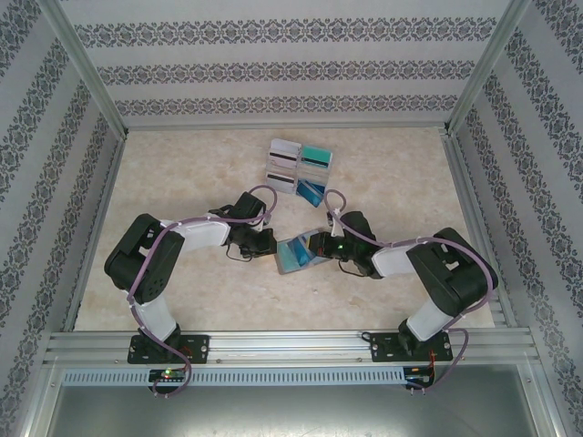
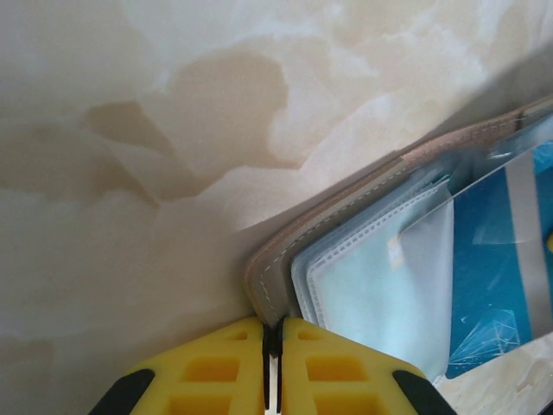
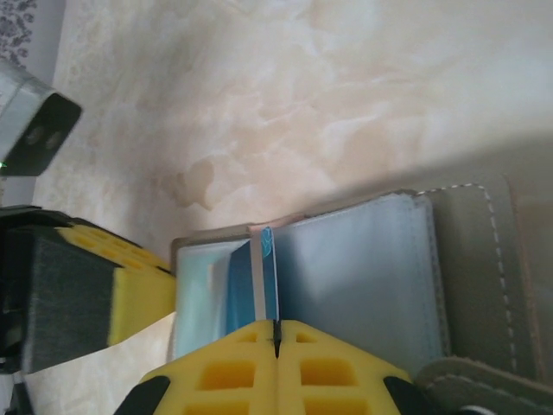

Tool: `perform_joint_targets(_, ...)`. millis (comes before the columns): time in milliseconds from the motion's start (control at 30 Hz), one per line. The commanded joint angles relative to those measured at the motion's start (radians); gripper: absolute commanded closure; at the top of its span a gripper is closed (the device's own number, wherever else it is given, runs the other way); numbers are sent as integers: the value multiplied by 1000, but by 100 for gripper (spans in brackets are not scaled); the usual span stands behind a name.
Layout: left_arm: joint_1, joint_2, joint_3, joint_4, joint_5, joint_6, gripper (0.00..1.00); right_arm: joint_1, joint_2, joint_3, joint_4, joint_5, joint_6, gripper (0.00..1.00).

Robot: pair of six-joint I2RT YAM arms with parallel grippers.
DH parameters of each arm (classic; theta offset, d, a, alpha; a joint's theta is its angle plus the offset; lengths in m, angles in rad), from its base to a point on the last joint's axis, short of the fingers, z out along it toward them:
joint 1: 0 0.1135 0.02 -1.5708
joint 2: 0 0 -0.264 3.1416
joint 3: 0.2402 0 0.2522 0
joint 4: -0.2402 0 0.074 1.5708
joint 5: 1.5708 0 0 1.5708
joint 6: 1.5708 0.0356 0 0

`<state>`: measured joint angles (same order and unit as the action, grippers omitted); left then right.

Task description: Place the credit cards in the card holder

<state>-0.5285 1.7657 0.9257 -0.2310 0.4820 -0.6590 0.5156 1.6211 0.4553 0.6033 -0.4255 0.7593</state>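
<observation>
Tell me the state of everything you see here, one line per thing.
card holder: open, lying between both grippers.
blue card: gripped, standing among the holder's clear sleeves.
left gripper: part open at the card holder's cover edge.
right gripper: shut on the blue card.
spare cards: grouped beyond the arms, untouched.

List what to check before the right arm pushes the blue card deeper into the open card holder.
1. Left gripper shut on the cover edge of the card holder: not yet.
2. Right gripper shut on the blue card: ok.
3. Holder lying open, clear sleeve exposed: ok.
4. Card's leading edge inside a sleeve mouth: cannot tell.
5. Rack of cards stands farther back, apart from both grippers: ok.
</observation>
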Motion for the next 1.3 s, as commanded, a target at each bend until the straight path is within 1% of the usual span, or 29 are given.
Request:
perform_joint_targets(0, -36, 20, -29, 44, 47, -17, 89, 18, 11, -37, 93, 69, 21, 100)
perform_joint_targets(233, -36, 13, -32, 41, 44, -19, 91, 24, -57, -85, 99, 164, 20, 100)
perform_joint_targets(533, -34, 8, -33, 45, 43, -24, 91, 26, -112, -103, 85, 168, 25, 100)
perform_joint_targets(667, -35, 7, -33, 47, 43, -28, 91, 31, -55, -79, 116, 148, 27, 100)
perform_joint_targets(867, -35, -3, -38, 38, 35, -30, 91, 62, 28, -73, 194, 167, 56, 100)
perform_joint_targets(1033, -35, -2, -33, 34, 35, -30, 91, 75, 17, -75, 186, 174, 57, 100)
perform_joint_targets(1200, -34, -2, -21, 26, 31, -24, 91, 75, -28, -65, 135, 126, 31, 100)
perform_joint_targets(1267, -35, -2, -16, 22, 29, -22, 91, 63, -35, -45, 97, 59, 0, 100)
